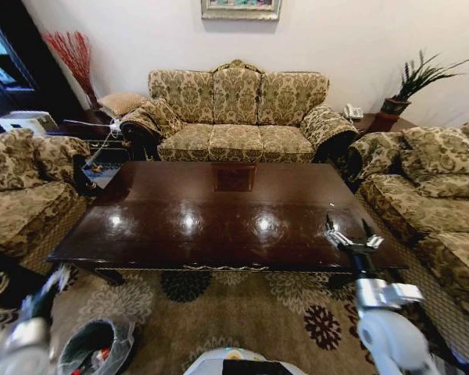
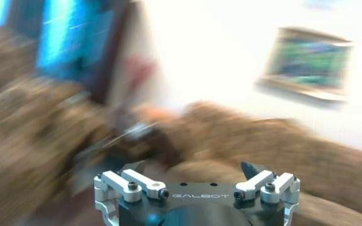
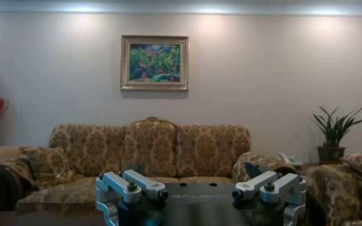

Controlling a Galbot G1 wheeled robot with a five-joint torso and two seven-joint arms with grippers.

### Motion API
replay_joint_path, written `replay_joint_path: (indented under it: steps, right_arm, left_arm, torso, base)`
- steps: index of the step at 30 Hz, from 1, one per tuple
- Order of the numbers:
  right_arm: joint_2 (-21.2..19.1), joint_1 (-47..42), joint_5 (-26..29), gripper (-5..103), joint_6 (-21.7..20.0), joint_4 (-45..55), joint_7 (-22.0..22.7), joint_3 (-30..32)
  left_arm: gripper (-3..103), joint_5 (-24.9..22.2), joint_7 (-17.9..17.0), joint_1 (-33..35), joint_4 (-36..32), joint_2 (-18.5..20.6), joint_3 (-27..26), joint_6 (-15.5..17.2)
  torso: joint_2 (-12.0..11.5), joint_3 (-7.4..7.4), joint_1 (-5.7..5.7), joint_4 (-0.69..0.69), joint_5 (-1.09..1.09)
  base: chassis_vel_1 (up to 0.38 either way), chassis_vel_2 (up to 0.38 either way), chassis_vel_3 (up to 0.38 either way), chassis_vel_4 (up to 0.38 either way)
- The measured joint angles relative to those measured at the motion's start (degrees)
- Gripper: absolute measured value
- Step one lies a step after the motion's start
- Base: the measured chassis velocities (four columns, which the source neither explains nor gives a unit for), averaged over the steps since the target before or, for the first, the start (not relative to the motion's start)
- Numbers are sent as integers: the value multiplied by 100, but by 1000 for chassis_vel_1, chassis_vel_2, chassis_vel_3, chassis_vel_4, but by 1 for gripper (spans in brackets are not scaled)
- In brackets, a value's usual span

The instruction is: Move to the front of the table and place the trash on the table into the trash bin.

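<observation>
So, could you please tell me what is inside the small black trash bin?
Inside the small round black trash bin with whitish liner, red and white scraps show; its depths are hidden by the rim and the left arm.

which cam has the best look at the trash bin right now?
Head view: the trash bin sits on the carpet at the robot's left, liner and some contents visible. Both wrist views face the sofas and the wall.

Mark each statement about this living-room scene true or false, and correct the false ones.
1. The table top is bare. True.
2. The trash bin stands on the table. False: it sits on the carpet, near the robot's left side.
3. The right gripper hangs over the table's near right corner, jaws open. True.
4. The bin is empty. False: it holds items, one with red on it.
5. A potted plant stands behind the right-hand sofa. True.
</observation>
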Motion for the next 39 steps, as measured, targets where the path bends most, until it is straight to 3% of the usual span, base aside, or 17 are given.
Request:
replay_joint_path:
  steps: [2,3,4,7,11,18,24,39]
  right_arm:
    - [-2,75,-135,100,-4,17,-19,-269]
    - [-2,75,-135,100,-4,17,-19,-269]
    - [4,-10,-225,100,57,26,-16,-323]
    - [123,-500,-839,100,474,137,103,-446]
    - [369,-732,-1305,100,823,203,175,-662]
    - [532,-760,-1363,100,859,326,258,-765]
    - [641,-781,-1356,100,778,445,322,-770]
    - [638,-776,-1333,100,764,443,327,-771]
  left_arm:
    - [100,462,121,249,-822,18,58,26]
    - [100,462,121,249,-822,18,58,26]
    - [100,731,180,310,-1033,76,145,36]
    - [100,1477,391,346,-1109,289,484,166]
    - [100,1833,414,338,-887,281,783,171]
    - [100,1861,395,305,-708,138,973,65]
    - [100,1652,179,324,-822,64,968,358]
    - [100,1613,156,325,-816,59,954,381]
  torso:
    - [0,0,0,8,6]
    - [0,0,0,8,6]
    - [-1,0,0,18,3]
    - [0,0,0,5,-1]
    - [0,0,0,5,-2]
    - [0,0,0,6,-2]
    - [0,0,0,7,-2]
    - [0,0,0,6,-1]
  base:
    - [0,0,0,0]
    - [0,0,0,0]
    - [0,0,0,0]
    - [0,0,0,0]
    - [0,0,0,0]
    - [0,0,0,0]
    - [0,0,0,0]
    - [0,0,0,0]
